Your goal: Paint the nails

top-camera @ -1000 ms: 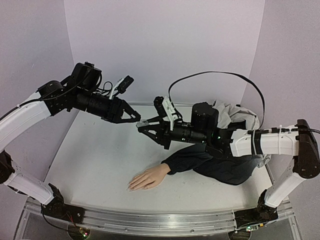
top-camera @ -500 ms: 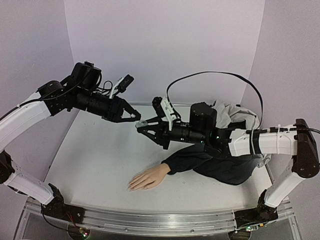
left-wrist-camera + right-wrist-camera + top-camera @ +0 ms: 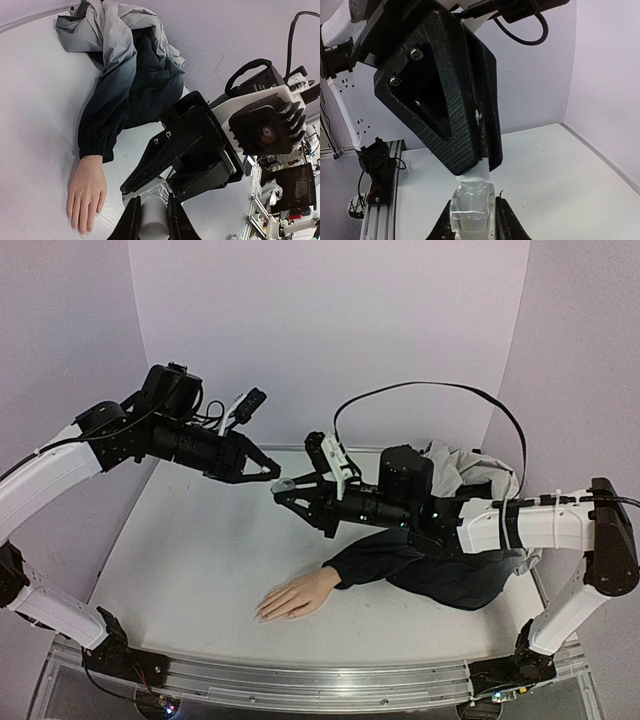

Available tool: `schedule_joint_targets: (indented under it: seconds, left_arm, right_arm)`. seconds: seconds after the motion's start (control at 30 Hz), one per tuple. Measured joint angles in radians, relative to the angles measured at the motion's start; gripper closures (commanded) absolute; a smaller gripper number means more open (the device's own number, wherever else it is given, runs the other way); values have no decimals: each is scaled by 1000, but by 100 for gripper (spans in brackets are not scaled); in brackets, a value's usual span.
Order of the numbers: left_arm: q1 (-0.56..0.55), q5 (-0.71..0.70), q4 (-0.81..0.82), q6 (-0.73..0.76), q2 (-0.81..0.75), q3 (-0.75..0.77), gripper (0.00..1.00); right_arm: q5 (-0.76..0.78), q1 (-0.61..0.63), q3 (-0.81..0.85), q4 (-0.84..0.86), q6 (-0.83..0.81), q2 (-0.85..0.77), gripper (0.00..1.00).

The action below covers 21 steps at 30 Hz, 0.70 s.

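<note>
- The nails (image 3: pixel 81 225) tip the fingers of the mannequin hand (image 3: pixel 298 595), which lies palm down on the table (image 3: pixel 190 560) near its front edge
- From above the nails are too small to make out; the left wrist view shows the spread fingers more closely, though the nails are only faint there
- A dark navy sleeve (image 3: pixel 107 117) cuffs the wrist and runs back to a crumpled grey and navy jacket (image 3: pixel 470 475) by the rear right corner
- Well above the hand, the two arms meet nose to nose in mid-air
- The right gripper (image 3: pixel 472 220) is clamped on a small clear glass bottle (image 3: pixel 472 207), seen plainly only in its own wrist view
- The left gripper (image 3: pixel 152 222) is closed on the bottle's white cap (image 3: pixel 152 217), which fills the gap between its fingers
- In the overhead view the bottle and cap shrink to a pale speck between the black fingertips
- A black cable (image 3: pixel 430 390) loops over the right arm
</note>
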Motion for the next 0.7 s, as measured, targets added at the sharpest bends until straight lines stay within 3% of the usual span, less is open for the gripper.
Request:
schedule_joint_targets:
  seconds: [0.43,0.7]
  left_arm:
    - [18,-138,-2,-10,-52,0,100]
    - [84,-160,-1,-18,-146,-61,100]
  right_arm:
    - [34,-2,-97,14,0,-14,100]
    - [114,-2,-197,21,6,-129,100]
